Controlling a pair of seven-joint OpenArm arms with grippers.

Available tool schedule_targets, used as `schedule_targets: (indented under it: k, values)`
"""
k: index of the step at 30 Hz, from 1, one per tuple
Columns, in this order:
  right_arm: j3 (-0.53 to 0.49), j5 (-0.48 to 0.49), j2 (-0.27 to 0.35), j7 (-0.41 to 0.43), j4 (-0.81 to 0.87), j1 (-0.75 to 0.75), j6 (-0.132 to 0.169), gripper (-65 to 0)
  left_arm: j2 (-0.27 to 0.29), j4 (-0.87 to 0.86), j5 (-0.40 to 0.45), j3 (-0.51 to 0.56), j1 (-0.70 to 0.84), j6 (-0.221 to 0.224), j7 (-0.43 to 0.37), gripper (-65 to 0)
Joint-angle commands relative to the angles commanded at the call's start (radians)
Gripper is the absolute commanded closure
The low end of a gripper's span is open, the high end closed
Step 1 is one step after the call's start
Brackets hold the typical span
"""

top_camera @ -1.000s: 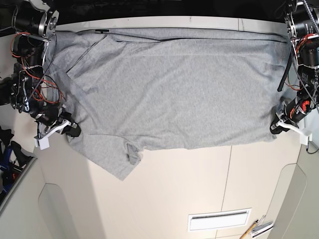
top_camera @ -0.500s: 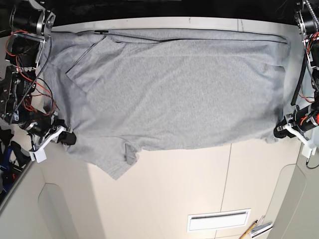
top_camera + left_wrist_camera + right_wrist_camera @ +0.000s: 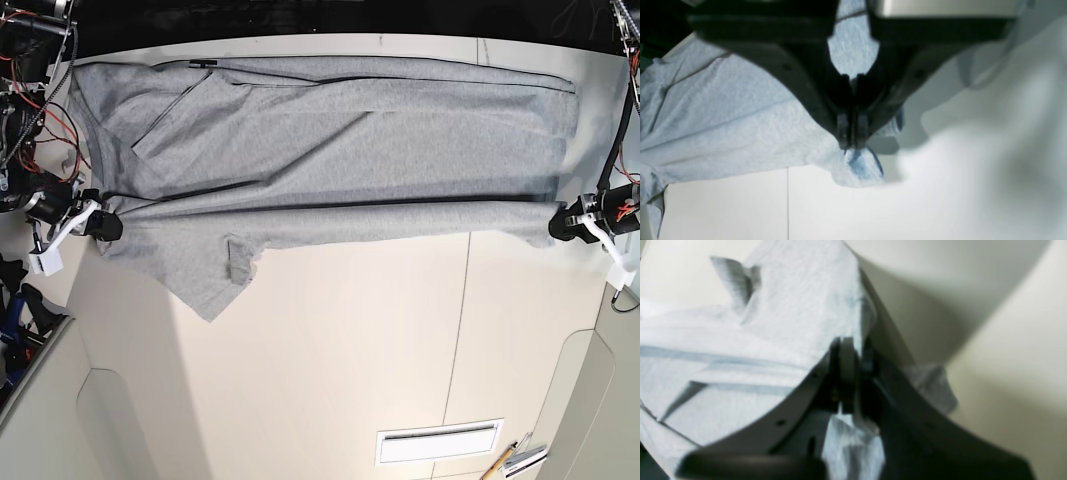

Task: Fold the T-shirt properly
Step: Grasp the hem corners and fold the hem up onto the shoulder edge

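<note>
The heather-grey T-shirt (image 3: pixel 340 150) lies plain side up across the far half of the table, stretched taut between both grippers. My left gripper (image 3: pixel 562 228) is shut on the shirt's near right corner; in the left wrist view the gripper (image 3: pixel 852 145) pinches a small fold of the T-shirt (image 3: pixel 740 126). My right gripper (image 3: pixel 105 225) is shut on the near left edge; in the right wrist view the gripper (image 3: pixel 846 350) clamps the T-shirt (image 3: pixel 740 350). A sleeve (image 3: pixel 215 275) hangs toward the front left. No lettering shows.
The beige table (image 3: pixel 350 350) has a seam running front to back. A white vent slot (image 3: pixel 438 441) and a pencil-like tool (image 3: pixel 510 460) lie near the front right edge. Cables and motors of both arms flank the table.
Both grippers have moved outward and slightly toward the back, pulling the shirt's near edge taut into a straight ridge. The sleeve has shifted left with it.
</note>
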Motion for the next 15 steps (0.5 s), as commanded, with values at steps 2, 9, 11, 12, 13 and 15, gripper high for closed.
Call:
schedule_targets:
  k: [2,9,11,12,13,15]
  values:
    - [0.012,0.001,0.0,0.004,0.0,-0.027,0.0,0.0,0.001,0.0,0.0,0.0,0.017,0.0,0.0,0.0]
    - [0.013,0.015,-0.006,0.035,0.0,-0.044,-0.001,-24.0,0.011,0.0,-0.007,0.0,0.036,0.0,-0.008,0.0]
    - [0.025,0.023,-0.01,0.054,0.002,-0.029,-0.001,-26.7,0.014,0.0,-0.011,0.0,0.037,0.0,-0.008,0.0]
    - [0.042,0.024,-0.015,0.055,0.002,-0.016,-0.001,-26.7,0.017,0.0,-0.011,0.0,0.037,0.0,-0.008,0.0]
    - [0.063,0.027,-0.023,0.057,0.002,0.001,-0.001,-26.7,0.018,0.0,-0.011,0.0,0.038,0.0,-0.008,0.0]
    - [0.11,0.026,-0.043,0.057,0.002,0.042,-0.001,-26.7,0.022,0.0,-0.011,0.0,0.042,0.0,-0.008,0.0]
